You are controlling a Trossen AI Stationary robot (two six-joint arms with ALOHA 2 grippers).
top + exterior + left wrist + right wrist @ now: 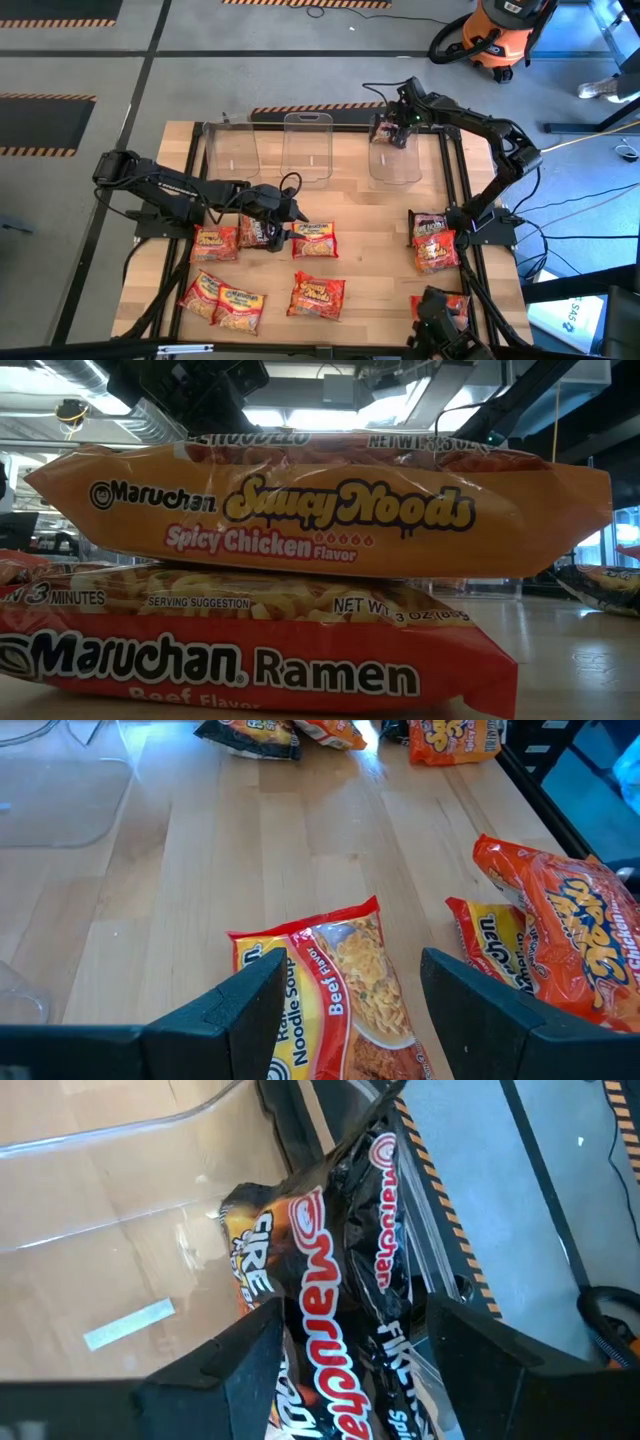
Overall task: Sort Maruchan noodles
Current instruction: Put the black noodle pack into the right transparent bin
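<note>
Maruchan noodle packets lie scattered on the wooden table. Three clear bins stand along the far edge. My right gripper hangs over the far rim of the right bin, opening around a black Fire packet. My left gripper is open over the table's middle. Its fingers show on either side of a red-and-yellow beef packet, which lies flat. Whether they touch it I cannot tell. An orange Saucy Noods packet rests on a red beef packet in the low view. My right gripper has the black packet's crumpled middle between its two opening fingers, which slant down from above. The packet is lifted clear and hangs bunched below the fingers, over the right bin's far rim. How far back it reaches between the fingers does not show.
The left bin stands left of centre and the middle bin near the centre. Several packets lie near left, one near centre, and more by the right arm's base. The table's metal frame runs along the right edge.
</note>
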